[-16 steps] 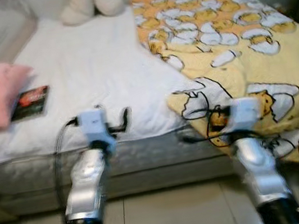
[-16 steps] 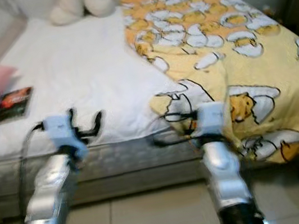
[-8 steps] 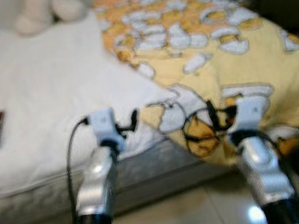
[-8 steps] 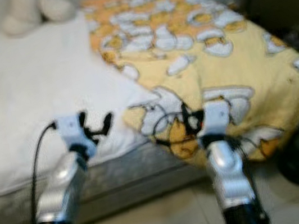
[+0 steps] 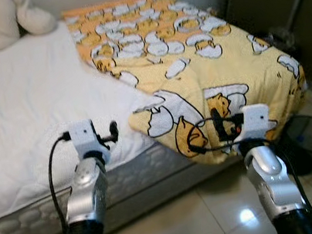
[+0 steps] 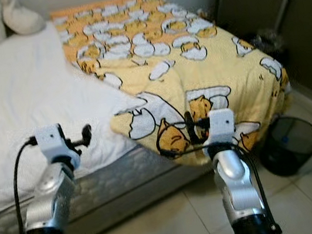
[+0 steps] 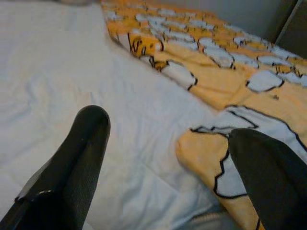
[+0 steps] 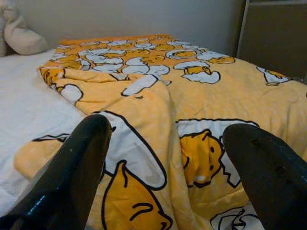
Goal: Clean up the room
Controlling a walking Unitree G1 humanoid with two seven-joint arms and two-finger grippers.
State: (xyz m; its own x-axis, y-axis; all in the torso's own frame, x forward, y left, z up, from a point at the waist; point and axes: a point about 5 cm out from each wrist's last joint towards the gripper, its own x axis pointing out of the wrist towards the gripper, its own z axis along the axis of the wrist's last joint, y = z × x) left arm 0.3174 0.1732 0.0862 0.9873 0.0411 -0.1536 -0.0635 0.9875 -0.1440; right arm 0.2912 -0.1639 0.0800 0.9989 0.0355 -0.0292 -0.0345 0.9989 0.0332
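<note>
White-sheeted bed (image 5: 31, 113), yellow cartoon blanket (image 5: 194, 57) spread over its right side, left tool (image 7: 163, 158) and right tool (image 8: 165, 158) spread, empty

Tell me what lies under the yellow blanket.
The yellow blanket covers the right side of the white mattress and drapes over its edge. Whatever else lies beneath is hidden.

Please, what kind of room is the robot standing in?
Most likely a bedroom: a bed with a white sheet, a yellow cartoon blanket over its right side, a cream plush toy at the head, and a dark wastebasket on the tiled floor.
</note>
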